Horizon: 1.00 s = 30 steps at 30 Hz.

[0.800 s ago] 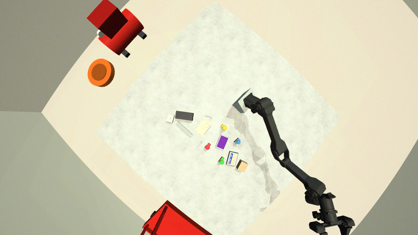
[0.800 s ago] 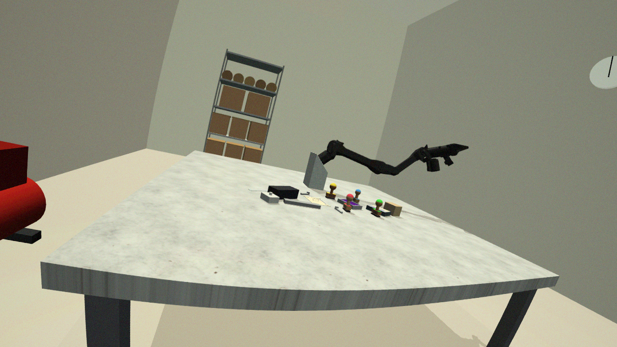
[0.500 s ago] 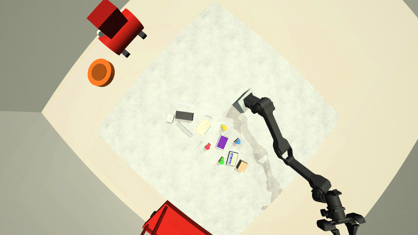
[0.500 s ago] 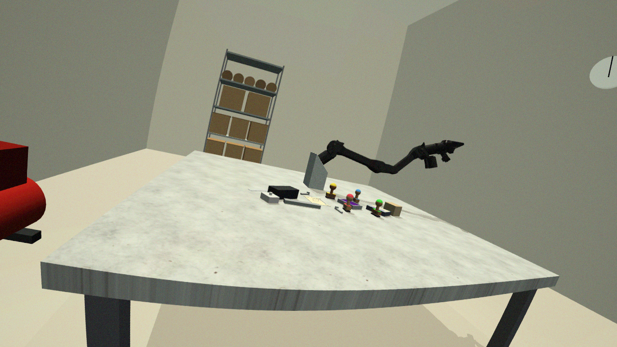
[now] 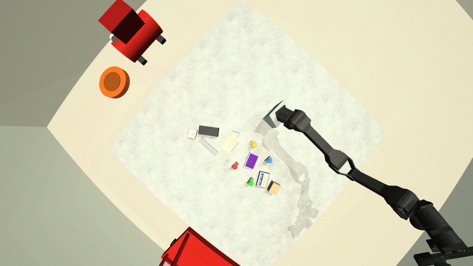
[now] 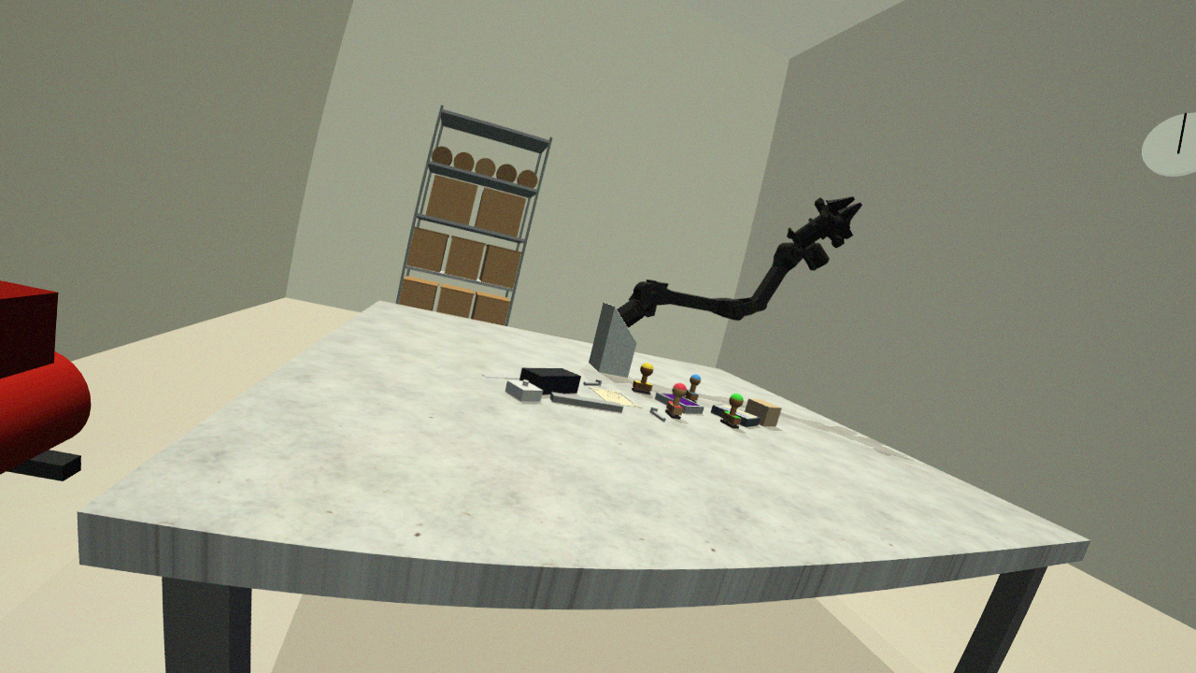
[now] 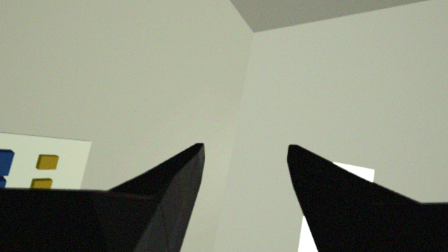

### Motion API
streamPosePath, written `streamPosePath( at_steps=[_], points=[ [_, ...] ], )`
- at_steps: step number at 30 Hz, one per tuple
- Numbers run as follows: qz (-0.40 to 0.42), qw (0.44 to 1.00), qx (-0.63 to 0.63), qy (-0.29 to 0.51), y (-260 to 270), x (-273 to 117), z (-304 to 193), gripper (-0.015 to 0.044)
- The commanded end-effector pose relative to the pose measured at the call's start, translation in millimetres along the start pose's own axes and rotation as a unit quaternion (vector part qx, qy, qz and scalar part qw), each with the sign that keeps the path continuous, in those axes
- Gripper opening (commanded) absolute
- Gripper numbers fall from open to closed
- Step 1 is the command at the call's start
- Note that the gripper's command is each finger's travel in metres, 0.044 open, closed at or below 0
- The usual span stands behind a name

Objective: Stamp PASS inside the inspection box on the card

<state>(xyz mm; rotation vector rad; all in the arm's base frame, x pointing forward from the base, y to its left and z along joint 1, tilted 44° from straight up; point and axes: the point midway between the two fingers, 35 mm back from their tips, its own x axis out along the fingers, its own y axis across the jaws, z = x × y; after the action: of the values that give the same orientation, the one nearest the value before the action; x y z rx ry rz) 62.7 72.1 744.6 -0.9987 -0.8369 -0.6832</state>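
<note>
My gripper (image 7: 245, 151) (image 6: 858, 203) is open and empty, high in the air beyond the table, far from the stamps; the wrist view shows only walls behind its fingers. A cream card (image 5: 227, 147) (image 6: 604, 391) with a faint outlined box lies on the table. A purple ink pad (image 5: 251, 161) (image 6: 674, 399) lies beside it. Four knob-handled stamps stand around the pad: yellow (image 5: 253, 144) (image 6: 646, 368), blue (image 5: 269, 160) (image 6: 694, 380), red (image 5: 234, 166) (image 6: 678, 391) and green (image 5: 251, 183) (image 6: 735, 400). Which one is PASS cannot be read.
A blue-labelled tray (image 5: 262, 179) and a tan block (image 5: 274, 187) (image 6: 763, 412) are near the green stamp. A black box (image 5: 208, 130) (image 6: 549, 379), a small white box (image 5: 192, 133) (image 6: 524, 390) and a grey bar (image 5: 208, 146) (image 6: 586, 402) lie left of the card. The arm rises from a grey mount (image 6: 612, 343).
</note>
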Motion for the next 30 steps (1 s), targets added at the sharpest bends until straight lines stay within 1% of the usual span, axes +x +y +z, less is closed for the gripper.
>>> streamPosePath(
  at_steps=[1, 7, 14, 20, 26, 30],
  points=[
    [0.018, 0.996, 0.071, 0.059, -9.9, 7.6, -64.7, 0.0224],
    [0.059, 0.973, 0.175, 0.135, 3.8, 13.8, -150.2, 0.0224],
    [0.119, 0.925, 0.294, 0.211, 53.4, 14.8, -232.2, 0.0224],
    [0.189, 0.866, 0.373, 0.275, 120.3, 6.9, -285.4, 0.0224],
    [0.269, 0.795, 0.433, 0.331, 199.7, -11.4, -317.5, 0.0224],
    [0.325, 0.726, 0.472, 0.38, 262.1, -35.0, -333.7, 0.0224]
  ],
)
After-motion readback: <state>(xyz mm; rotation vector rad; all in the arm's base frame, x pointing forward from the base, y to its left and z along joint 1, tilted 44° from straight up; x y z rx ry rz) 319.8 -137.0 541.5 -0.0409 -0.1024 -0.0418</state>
